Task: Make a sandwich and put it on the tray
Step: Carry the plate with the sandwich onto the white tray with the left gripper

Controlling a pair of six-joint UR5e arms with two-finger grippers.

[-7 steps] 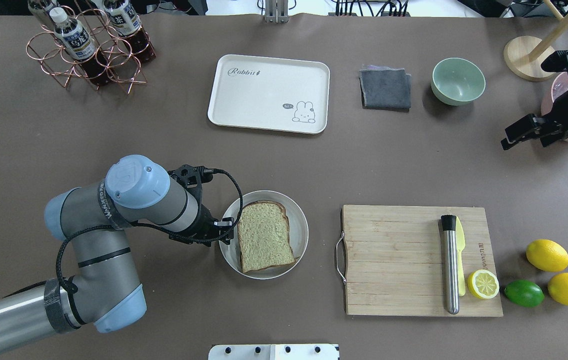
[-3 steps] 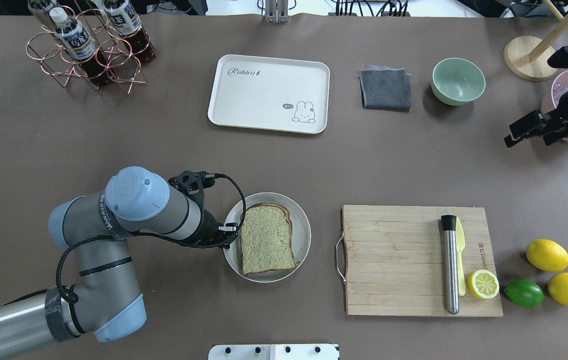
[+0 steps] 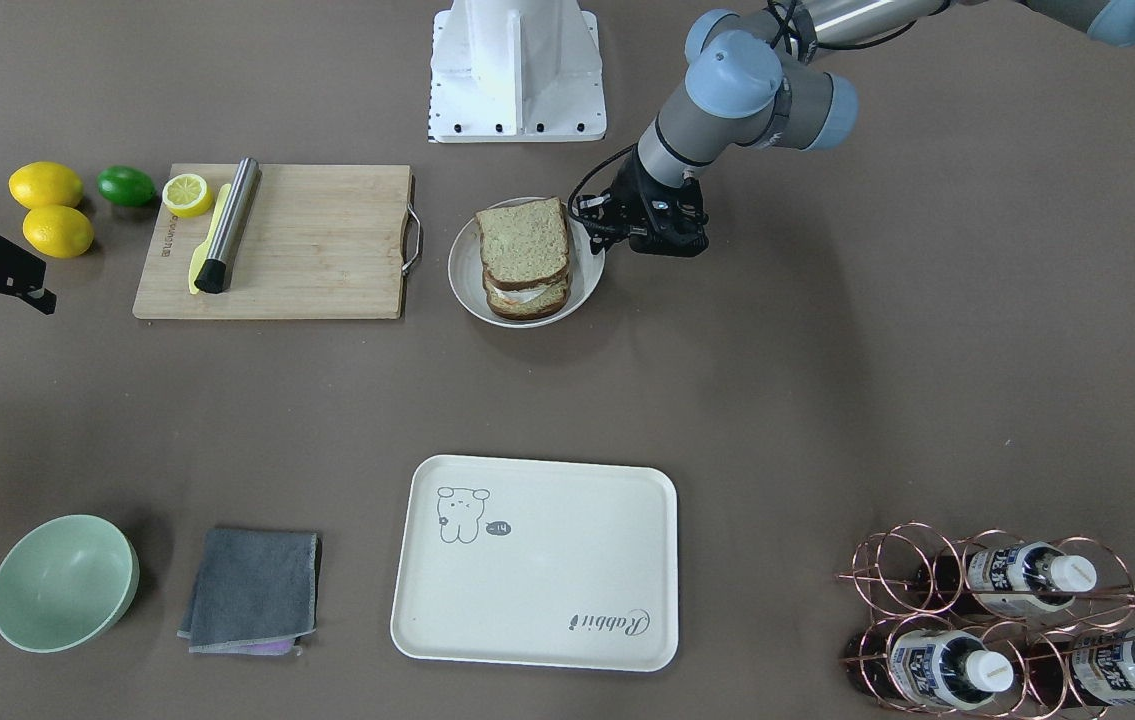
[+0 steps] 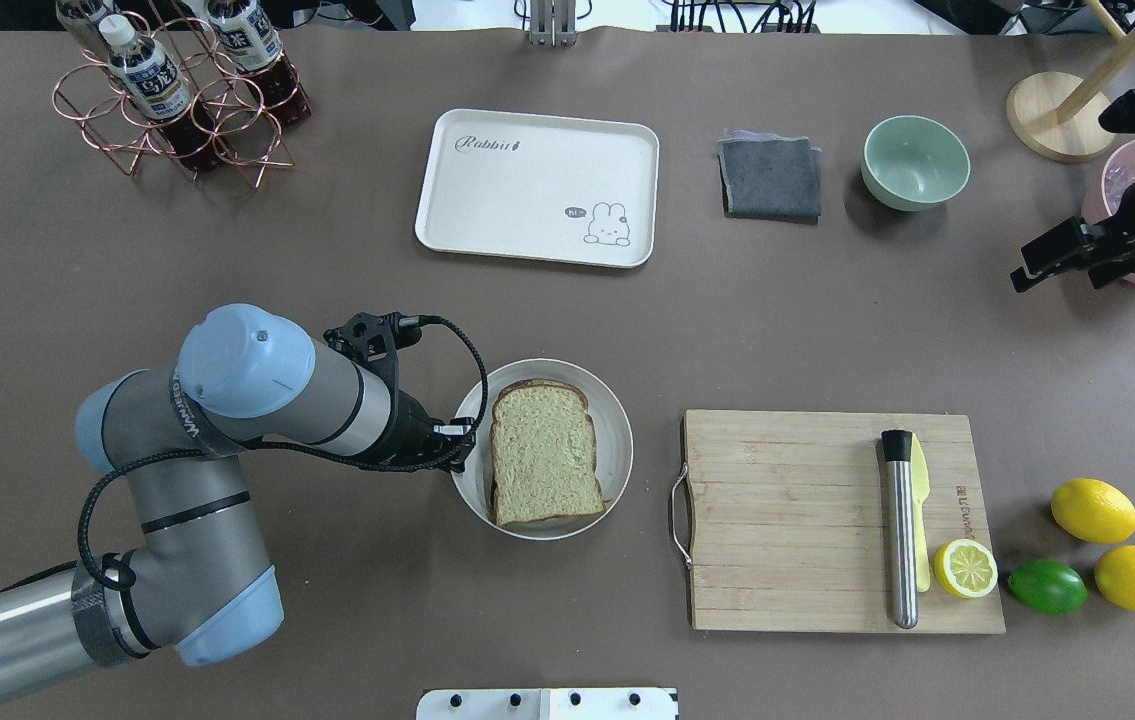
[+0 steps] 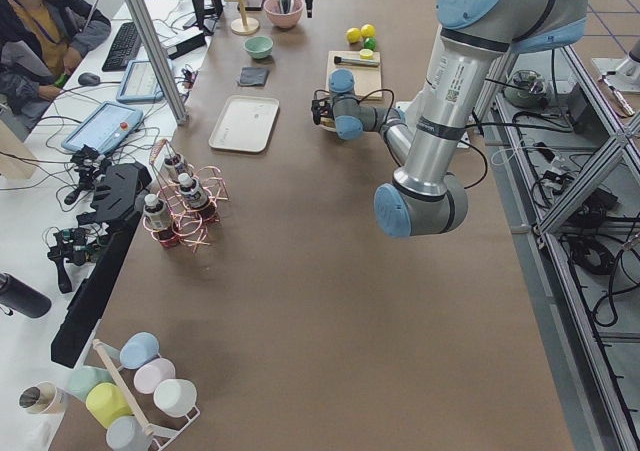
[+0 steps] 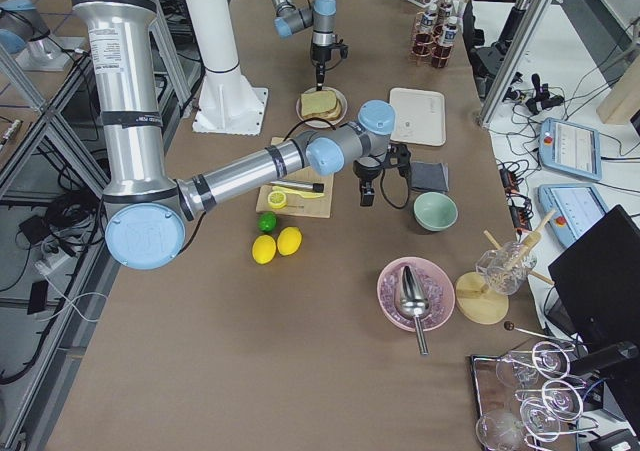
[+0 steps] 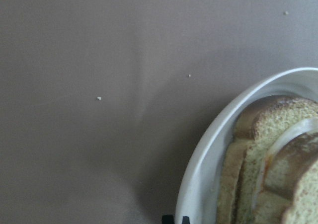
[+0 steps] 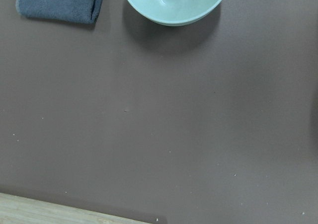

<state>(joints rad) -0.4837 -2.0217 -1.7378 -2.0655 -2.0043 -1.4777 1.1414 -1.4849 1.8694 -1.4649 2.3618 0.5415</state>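
Observation:
The sandwich (image 4: 545, 455) sits on a round white plate (image 4: 617, 425): two brown bread slices with white egg between them, also seen in the front view (image 3: 524, 245) and the left wrist view (image 7: 268, 164). My left gripper (image 4: 455, 445) is shut on the plate's left rim (image 7: 208, 154). The cream tray (image 4: 537, 187) lies bare farther across the table, and shows in the front view (image 3: 537, 560). My right gripper (image 4: 1055, 278) is open and empty, above the table's right side, far from the sandwich.
A wooden cutting board (image 4: 787, 520) right of the plate holds a steel rod (image 4: 899, 530), a yellow knife and a half lemon (image 4: 965, 568). Lemons and a lime lie beside it. A grey cloth (image 4: 770, 177) and green bowl (image 4: 915, 162) are right of the tray. A bottle rack (image 4: 177, 90) stands far left.
The left gripper has moved away from the robot and slightly right, taking the plate and sandwich with it. The right gripper has barely moved.

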